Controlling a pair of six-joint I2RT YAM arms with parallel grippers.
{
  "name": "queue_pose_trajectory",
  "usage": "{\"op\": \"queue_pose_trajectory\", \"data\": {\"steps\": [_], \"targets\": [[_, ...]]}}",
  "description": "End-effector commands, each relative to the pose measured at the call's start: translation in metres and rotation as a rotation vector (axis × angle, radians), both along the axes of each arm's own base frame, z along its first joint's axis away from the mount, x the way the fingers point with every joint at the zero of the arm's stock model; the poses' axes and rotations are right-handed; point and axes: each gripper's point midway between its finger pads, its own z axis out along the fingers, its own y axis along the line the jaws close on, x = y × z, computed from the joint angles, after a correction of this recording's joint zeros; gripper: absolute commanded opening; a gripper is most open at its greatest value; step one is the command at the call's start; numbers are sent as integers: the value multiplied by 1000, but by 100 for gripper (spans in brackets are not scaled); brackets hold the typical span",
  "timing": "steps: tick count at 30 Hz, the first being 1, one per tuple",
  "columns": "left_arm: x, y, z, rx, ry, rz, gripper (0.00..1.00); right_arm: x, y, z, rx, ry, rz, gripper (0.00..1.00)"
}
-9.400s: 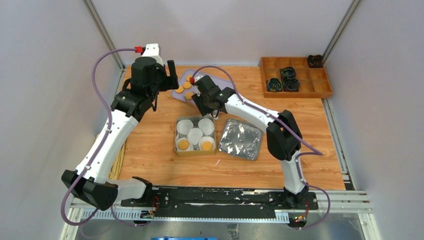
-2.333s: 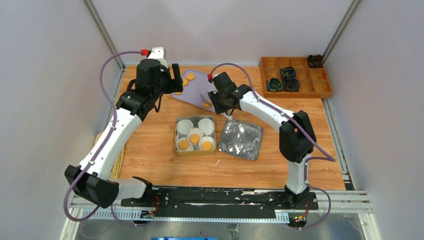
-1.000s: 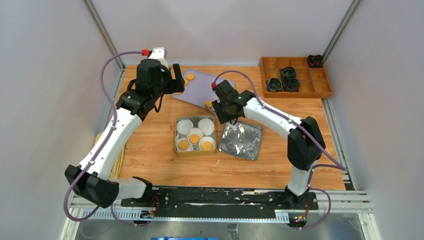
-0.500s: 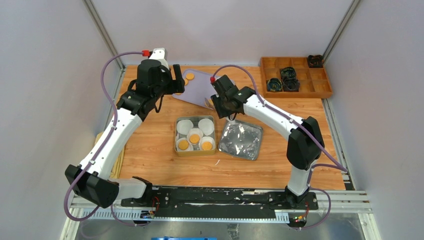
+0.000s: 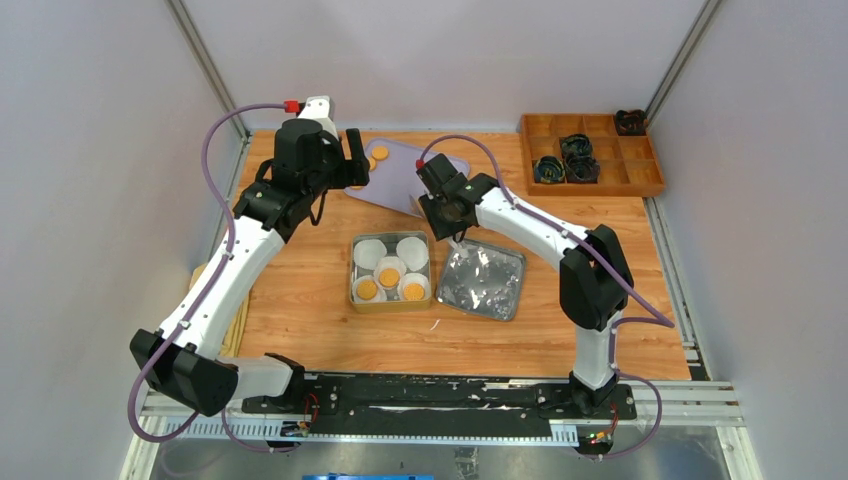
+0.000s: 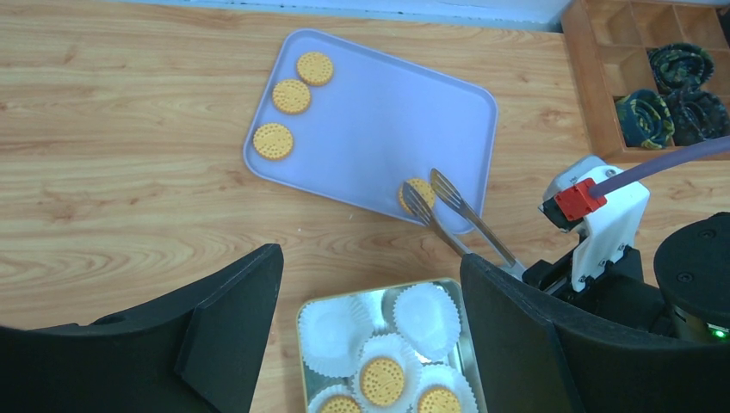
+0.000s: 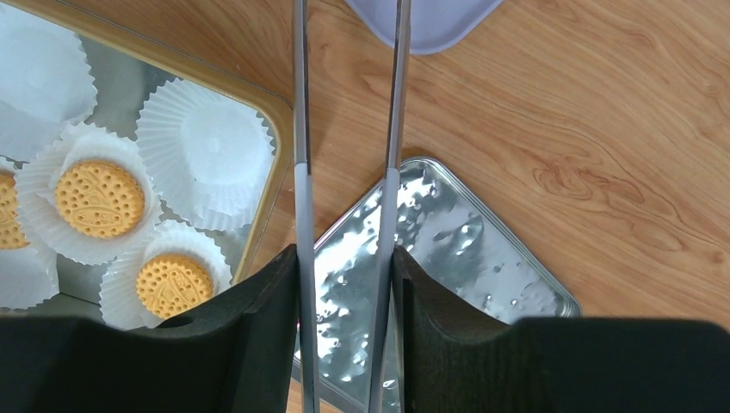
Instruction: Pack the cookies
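Three cookies [image 6: 292, 96] lie at the far left of the lilac tray [image 6: 379, 120]. A fourth cookie [image 6: 421, 188] lies at the tray's near edge, with the tips of the metal tongs [image 6: 456, 215] on either side of it. My right gripper [image 7: 344, 258] is shut on the tongs [image 7: 298, 129], just beyond the tin in the top view [image 5: 447, 212]. The gold tin [image 7: 269, 107] holds white paper cups. Three cups hold cookies [image 7: 99, 198] and two cups [image 7: 207, 146] are empty. My left gripper [image 6: 370, 258] is open and empty, high above the tray's left end [image 5: 345, 160].
The tin's silver lid [image 5: 483, 278] lies right of the tin [image 5: 352, 270]. A wooden compartment box [image 5: 590, 175] with dark items stands at the back right. Frame posts and grey walls enclose the table.
A third cookie has appeared in the tin's middle cup since the oldest frame. In the last second my right gripper moved a little back and left, bringing the tongs to the cookie at the tray's edge.
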Motion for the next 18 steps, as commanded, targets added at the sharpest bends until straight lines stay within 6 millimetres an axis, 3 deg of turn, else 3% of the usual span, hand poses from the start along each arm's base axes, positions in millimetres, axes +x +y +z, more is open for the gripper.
{"op": "queue_pose_trajectory", "data": {"steps": [1,9,18], "targets": [[0,0,3,5,-14,-3,81,-10,8,0,16,39,22,43],[-1,0,3,6,-14,-9,81,-12,12,10,56,13,12,57],[-2,0,2,9,-13,-10,81,-6,5,1,9,14,-40,55]]}}
